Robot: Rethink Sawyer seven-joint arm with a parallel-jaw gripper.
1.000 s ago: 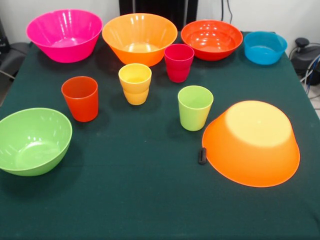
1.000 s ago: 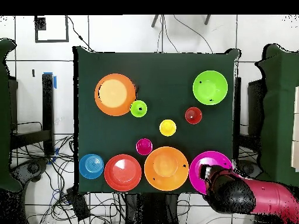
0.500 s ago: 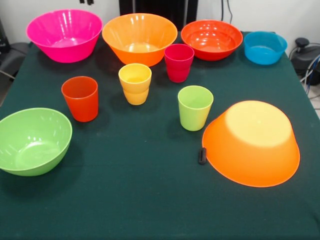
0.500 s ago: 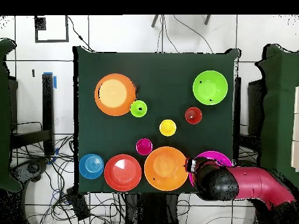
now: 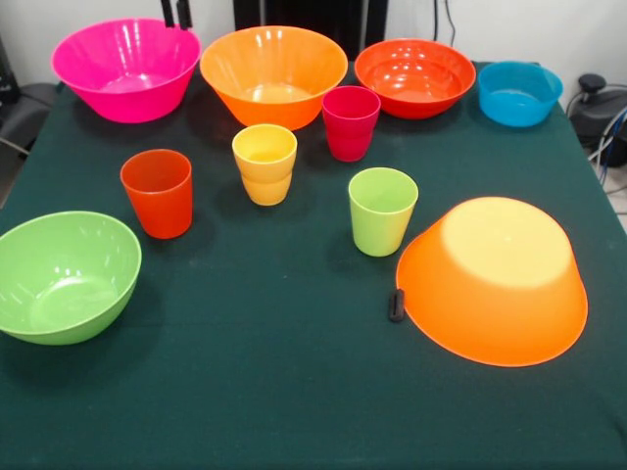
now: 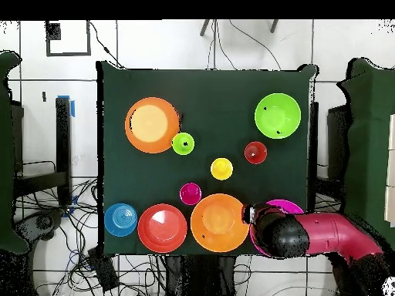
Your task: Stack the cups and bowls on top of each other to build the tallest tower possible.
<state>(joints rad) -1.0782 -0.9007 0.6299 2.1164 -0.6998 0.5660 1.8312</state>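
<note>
At the table's far side stand the pink bowl (image 5: 125,69), an upright orange bowl (image 5: 274,73), the red-orange bowl (image 5: 414,76) and the small blue bowl (image 5: 519,93). The lime green bowl (image 5: 64,276) is near left. A second orange bowl (image 5: 495,279) lies upside down near right. The crimson cup (image 5: 351,122), yellow cup (image 5: 265,164), orange-red cup (image 5: 157,193) and lime green cup (image 5: 382,211) stand upright and apart in the middle. My gripper (image 5: 175,12) shows only two dark tips at the top edge, apart and empty, above the pink bowl's right rim. In the overhead view the arm (image 6: 324,235) covers most of the pink bowl (image 6: 285,205).
A small black object (image 5: 396,305) lies on the green cloth (image 5: 274,392) against the upturned orange bowl's left rim. Cables and dark equipment (image 5: 598,108) sit beyond the table's right edge.
The arm has swung across the pink bowl toward the upright orange bowl. The gripper's tips now show lower at the front view's top edge. No cup or bowl has moved.
</note>
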